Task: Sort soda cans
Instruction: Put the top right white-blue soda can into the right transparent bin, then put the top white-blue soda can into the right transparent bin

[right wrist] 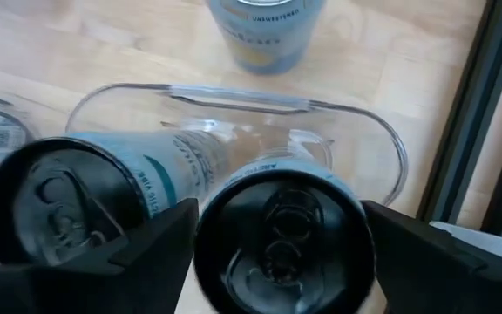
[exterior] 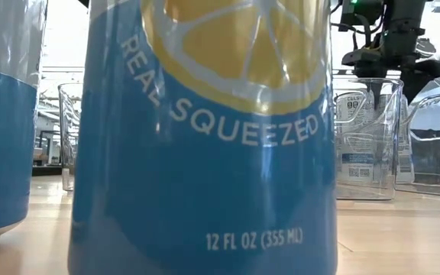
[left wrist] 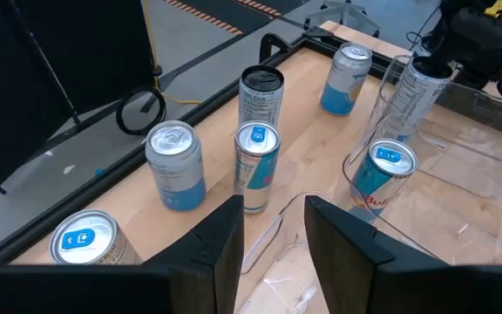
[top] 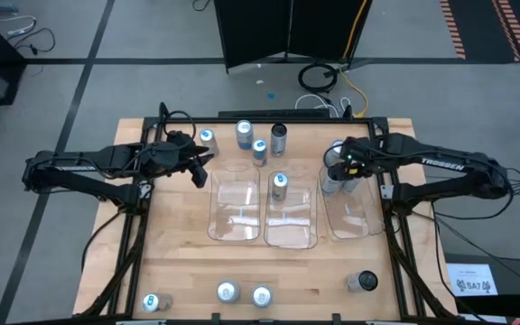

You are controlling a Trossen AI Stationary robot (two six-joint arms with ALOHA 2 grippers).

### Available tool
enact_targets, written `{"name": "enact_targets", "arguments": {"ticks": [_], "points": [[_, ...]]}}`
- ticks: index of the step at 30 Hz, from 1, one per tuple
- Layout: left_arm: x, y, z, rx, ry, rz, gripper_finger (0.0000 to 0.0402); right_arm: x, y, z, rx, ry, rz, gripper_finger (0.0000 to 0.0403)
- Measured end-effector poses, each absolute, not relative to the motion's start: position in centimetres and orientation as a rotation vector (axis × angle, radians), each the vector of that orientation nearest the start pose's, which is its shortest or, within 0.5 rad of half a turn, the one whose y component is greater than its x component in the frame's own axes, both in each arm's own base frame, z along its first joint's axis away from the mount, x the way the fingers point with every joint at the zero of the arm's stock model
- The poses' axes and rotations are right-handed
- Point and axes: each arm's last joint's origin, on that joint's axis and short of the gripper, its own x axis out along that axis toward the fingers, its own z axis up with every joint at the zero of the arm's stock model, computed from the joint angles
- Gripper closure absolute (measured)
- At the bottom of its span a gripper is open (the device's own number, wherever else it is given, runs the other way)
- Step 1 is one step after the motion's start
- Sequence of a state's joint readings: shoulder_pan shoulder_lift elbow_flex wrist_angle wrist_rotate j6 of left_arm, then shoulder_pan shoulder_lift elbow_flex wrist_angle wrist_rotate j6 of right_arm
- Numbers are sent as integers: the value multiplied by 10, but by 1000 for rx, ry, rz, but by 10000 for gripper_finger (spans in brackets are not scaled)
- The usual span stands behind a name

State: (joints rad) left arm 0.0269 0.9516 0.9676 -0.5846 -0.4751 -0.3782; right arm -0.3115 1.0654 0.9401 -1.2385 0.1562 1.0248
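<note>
A silver can [right wrist: 279, 228] is pinched by the right gripper [right wrist: 277, 240] over the rightmost clear tray [top: 361, 221]. The left gripper [left wrist: 273, 235] is held part open near the back cans [left wrist: 257, 166]

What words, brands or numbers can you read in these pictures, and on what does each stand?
"REAL SQUEEZED": blue lemon can, low view.
"12 FL OZ (355 ML)": same can, near its foot.
"TROSSEN": right arm, high view.
"Bull", partly hidden: blue can in the clear tray, left wrist view.
"UNSWEETENED", top cut off: can beyond the tray, right wrist view.
Paper sheet beside the table: "SA7", high view.
Other can labels: blurred.
</note>
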Motion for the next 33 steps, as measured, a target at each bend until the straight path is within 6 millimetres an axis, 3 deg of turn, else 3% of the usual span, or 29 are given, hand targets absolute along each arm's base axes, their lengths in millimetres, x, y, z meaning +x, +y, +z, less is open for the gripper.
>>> {"name": "enact_targets", "arguments": {"ticks": [9, 21, 33], "points": [[189, 18, 332, -233, 459, 586, 269, 137, -49, 288, 944, 1083, -1081, 98], [189, 18, 332, -233, 459, 586, 269, 121, -46, 347, 857, 830, -980, 98], [189, 18, 332, -235, 458, 587, 269, 139, -56, 364, 615, 624, -913, 99]]}}
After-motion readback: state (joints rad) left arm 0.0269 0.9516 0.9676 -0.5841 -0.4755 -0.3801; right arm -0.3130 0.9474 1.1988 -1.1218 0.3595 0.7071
